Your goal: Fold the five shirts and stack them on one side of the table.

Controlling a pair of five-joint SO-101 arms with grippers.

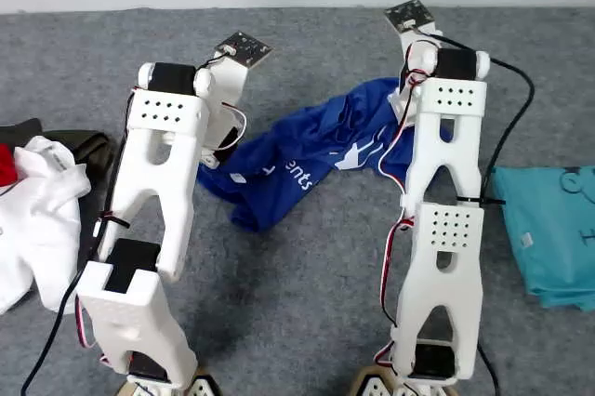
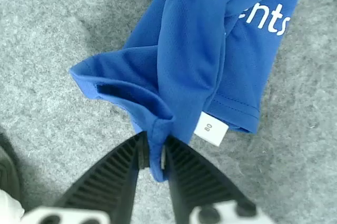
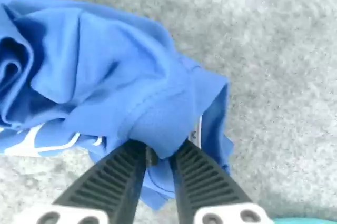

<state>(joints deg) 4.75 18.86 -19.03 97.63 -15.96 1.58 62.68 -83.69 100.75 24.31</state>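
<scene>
While left end effector (image 2: pixel 152 155) and right end effector (image 3: pixel 158 155) clench the blue shirt (image 1: pixel 307 159), bench (image 1: pixel 307 303) spreads at six o'clock; white shirt (image 1: pixel 42 210) at nine, teal shirt (image 1: pixel 548 229) at three.

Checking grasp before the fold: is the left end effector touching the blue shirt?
Touching. Left wrist view: the left end effector pinches a fold of the blue shirt.

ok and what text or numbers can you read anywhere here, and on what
white lettering on the blue shirt: folds hide most of it, no whole word reads.
white tag at its hem: two tiny characters, too unsure to quote.
teal shirt: dark print cut by the edge, unreadable.
</scene>
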